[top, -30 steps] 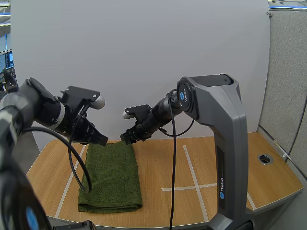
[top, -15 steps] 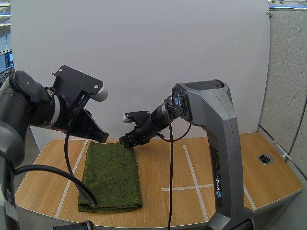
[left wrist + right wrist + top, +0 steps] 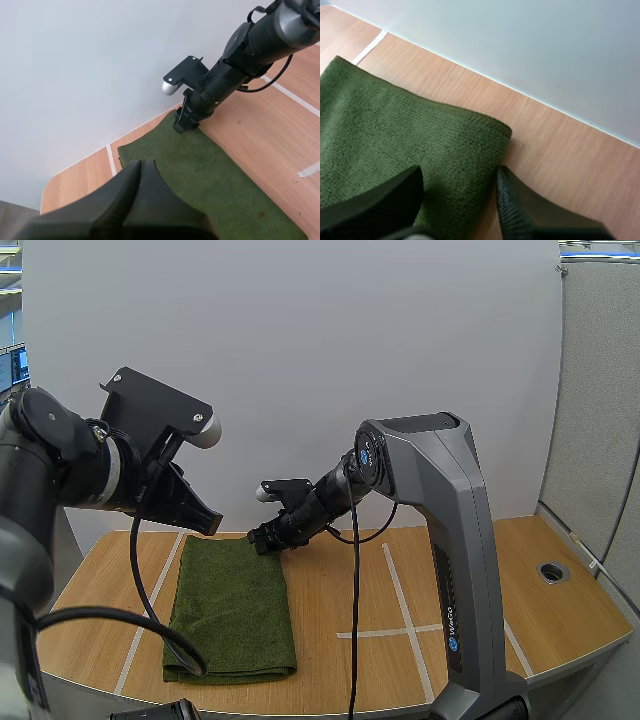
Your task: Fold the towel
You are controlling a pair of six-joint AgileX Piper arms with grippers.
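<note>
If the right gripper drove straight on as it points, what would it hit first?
Probably the towel, at its far right corner. The open right gripper points down there, one finger over the cloth and the other by its edge, near bare table. Its height above the towel is unclear.

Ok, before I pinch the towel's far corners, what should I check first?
1. Towel lies flat on the table: ok.
2. Right gripper open: ok, its fingers stand apart.
3. Right gripper at the towel's far right corner: ok, the corner lies just ahead of the fingers.
4. Left gripper open: not ok, its fingers lie together as one wedge.
5. Left gripper lined up with the far left corner: cannot tell; it hangs above the towel's far end.
</note>
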